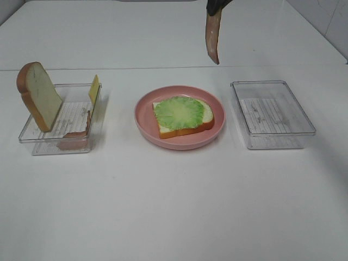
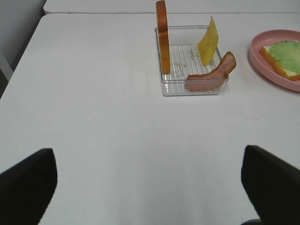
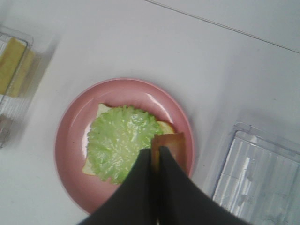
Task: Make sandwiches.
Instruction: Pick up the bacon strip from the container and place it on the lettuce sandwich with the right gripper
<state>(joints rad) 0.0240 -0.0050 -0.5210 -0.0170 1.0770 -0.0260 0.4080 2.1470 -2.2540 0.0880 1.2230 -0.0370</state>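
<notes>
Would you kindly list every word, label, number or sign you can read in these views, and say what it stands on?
No text can be read anywhere.
Left clear tray, floor: faint grey marks, too blurred to read.
Right clear tray, floor: similar grey marks, too blurred to read.
Pink plate: no lettering shows.

Bread slice [image 1: 187, 129], white with orange-brown crust, flat on pink plate [image 1: 145, 114]. Round green lettuce leaf [image 1: 178, 112] lies on top, covering most of it. Second bread slice [image 1: 39, 95] stands on edge in left tray [image 1: 76, 85], tilted. Yellow cheese slice [image 1: 94, 88] is propped against the tray's opposite wall. Bacon strip [image 1: 79, 132] is draped over the tray's near corner. Another bacon strip [image 1: 212, 37] hangs vertical, clamped in right gripper [image 1: 215, 8].
</notes>
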